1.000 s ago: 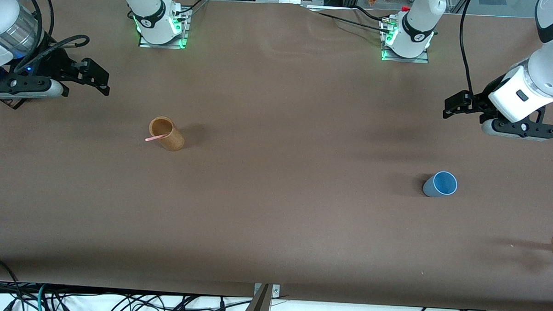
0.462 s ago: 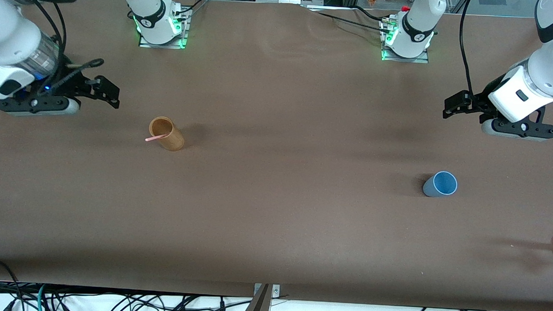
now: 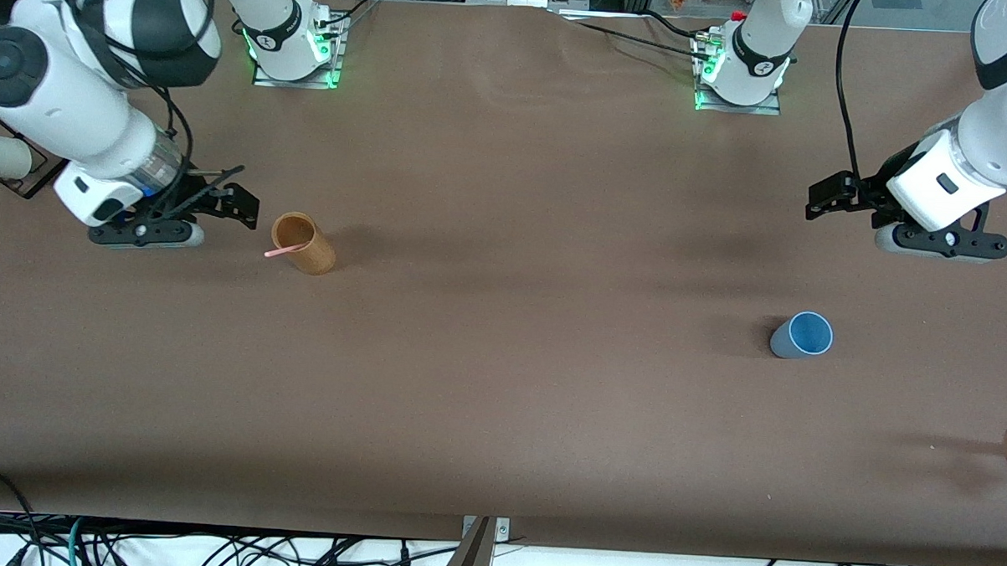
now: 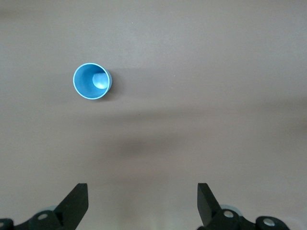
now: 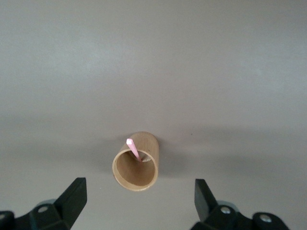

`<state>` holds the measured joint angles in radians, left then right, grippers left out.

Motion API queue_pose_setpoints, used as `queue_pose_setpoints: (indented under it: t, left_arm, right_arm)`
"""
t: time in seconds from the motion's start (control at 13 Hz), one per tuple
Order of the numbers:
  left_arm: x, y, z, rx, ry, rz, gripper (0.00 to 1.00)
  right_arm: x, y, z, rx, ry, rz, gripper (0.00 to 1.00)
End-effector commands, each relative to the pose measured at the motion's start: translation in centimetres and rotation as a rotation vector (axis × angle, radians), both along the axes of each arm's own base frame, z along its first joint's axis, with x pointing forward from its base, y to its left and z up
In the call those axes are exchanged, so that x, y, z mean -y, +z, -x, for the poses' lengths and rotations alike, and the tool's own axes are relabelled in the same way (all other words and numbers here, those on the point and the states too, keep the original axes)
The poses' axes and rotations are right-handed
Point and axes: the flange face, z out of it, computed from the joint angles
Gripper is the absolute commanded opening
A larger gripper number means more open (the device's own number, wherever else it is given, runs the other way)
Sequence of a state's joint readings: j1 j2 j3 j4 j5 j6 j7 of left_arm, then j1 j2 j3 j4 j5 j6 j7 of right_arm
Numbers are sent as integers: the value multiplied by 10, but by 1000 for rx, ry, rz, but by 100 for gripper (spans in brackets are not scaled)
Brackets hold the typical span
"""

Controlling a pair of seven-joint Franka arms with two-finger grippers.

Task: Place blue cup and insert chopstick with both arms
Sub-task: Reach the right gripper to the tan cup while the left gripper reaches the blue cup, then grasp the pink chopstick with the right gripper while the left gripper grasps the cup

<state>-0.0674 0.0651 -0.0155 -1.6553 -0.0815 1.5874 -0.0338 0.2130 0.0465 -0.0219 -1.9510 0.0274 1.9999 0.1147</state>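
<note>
Chopstick leans in holder; blue cup upright with bare table around. Right gripper beside holder and left gripper above table both have fingers released.

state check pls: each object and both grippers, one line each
blue cup: upright, empty, standing alone on the table.
chopstick: leaning in the brown holder, tip sticking out over the rim.
brown holder: upright, holding the chopstick.
left gripper: open, empty, over bare table.
right gripper: open, empty, beside the brown holder.
</note>
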Motion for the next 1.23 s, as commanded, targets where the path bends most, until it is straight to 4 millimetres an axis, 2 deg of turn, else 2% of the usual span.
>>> queue_pose_setpoints:
  t: [0.0, 0.23, 0.31, 0.46, 0.69, 0.85, 1.0, 1.15]
  left_arm:
    - [-2, -28, -17, -38, -15, -17, 100]
    - [1, -79, -38, -68, -42, -79, 100]
    - [2, -103, -46, -84, -57, -107, 100]
    - [1, -138, -59, -87, -60, -121, 100]
    - [-7, -194, -81, -32, -60, -128, 100]
    - [-10, -213, -84, -5, -66, -137, 100]
    - [-12, -235, -77, 33, -91, -157, 100]
    - [-22, -249, -68, 50, -106, -174, 100]
  right_arm:
    - [-7, -26, 16, 31, 3, -10, 99]
    - [-8, -65, 24, 90, 5, -19, 99]
    - [-10, -75, 27, 102, 9, -21, 99]
    - [-10, -87, 24, 109, 8, -22, 98]
    - [-12, -104, 20, 119, 8, -24, 87]
    - [-12, -112, 17, 125, 7, -25, 83]
    - [-14, -118, 15, 133, 8, -26, 80]
    - [-16, -120, 15, 134, 13, -27, 64]
